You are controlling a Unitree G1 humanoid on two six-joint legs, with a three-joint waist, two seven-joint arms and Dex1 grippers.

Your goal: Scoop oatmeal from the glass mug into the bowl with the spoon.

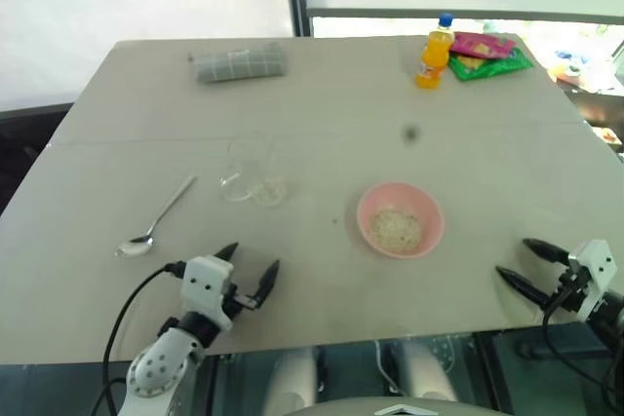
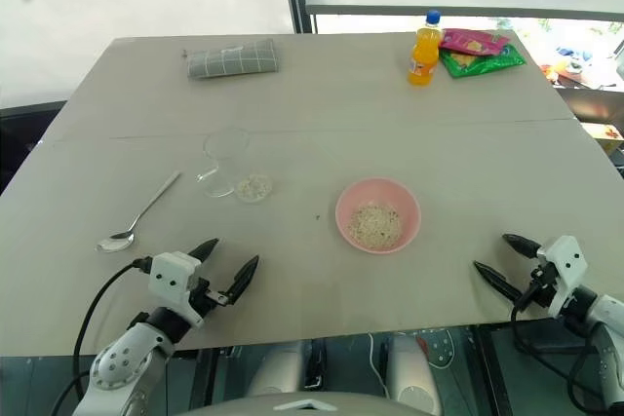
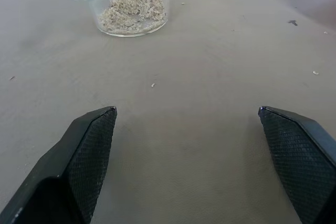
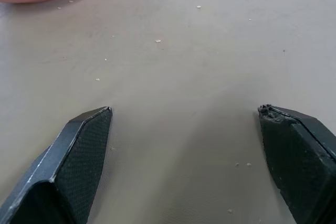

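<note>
Gaping wide, both grippers' fingers (image 1: 252, 274) (image 1: 527, 263) hold nothing

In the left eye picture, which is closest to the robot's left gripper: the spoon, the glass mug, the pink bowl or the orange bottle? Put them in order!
From the left gripper:
1. Glass mug, just ahead. The spoon, off to its left, is too close to call.
2. Pink bowl, to its right.
3. Orange bottle, at the far right side.

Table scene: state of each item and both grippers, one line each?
glass mug: upright, thin layer of oatmeal at its bottom
bowl: upright, holds oatmeal
spoon: lying flat on the table, unheld
orange bottle: upright, capped
left gripper: open, empty
right gripper: open, empty
</note>
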